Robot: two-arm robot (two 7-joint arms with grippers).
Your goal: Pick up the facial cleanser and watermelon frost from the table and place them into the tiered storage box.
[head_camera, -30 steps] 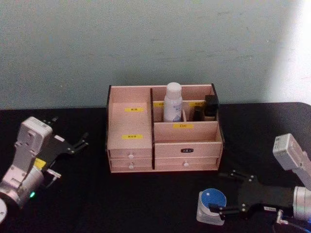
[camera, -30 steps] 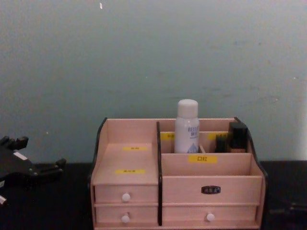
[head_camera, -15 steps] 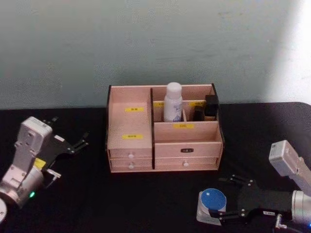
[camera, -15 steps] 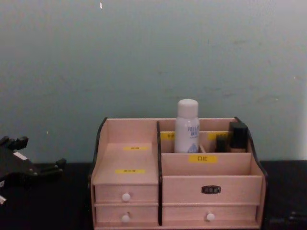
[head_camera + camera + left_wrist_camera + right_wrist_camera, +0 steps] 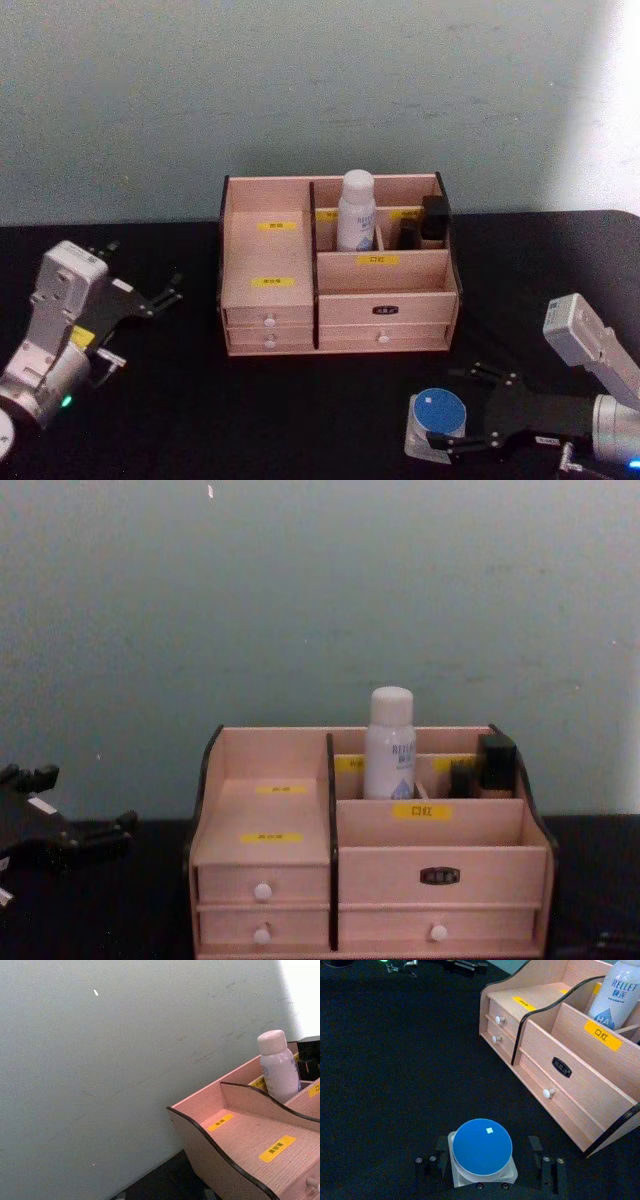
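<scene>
Blue-lidded jar (image 5: 482, 1147), before tiered storage box (image 5: 265, 262): straddled by wide-open right gripper (image 5: 447, 405). Left gripper (image 5: 140, 268): parked spread, left of box.

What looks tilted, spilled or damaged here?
Nothing stands out. The white bottle stands upright in the light wooden organizer. The blue-lidded square jar sits flat between the fingers of the open right gripper. The left gripper is parked at left.

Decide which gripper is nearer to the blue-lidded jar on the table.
The right. The right gripper straddles the jar, a finger on each side, jaws open. The left gripper sits far off, beyond the left end of the storage box.
</scene>
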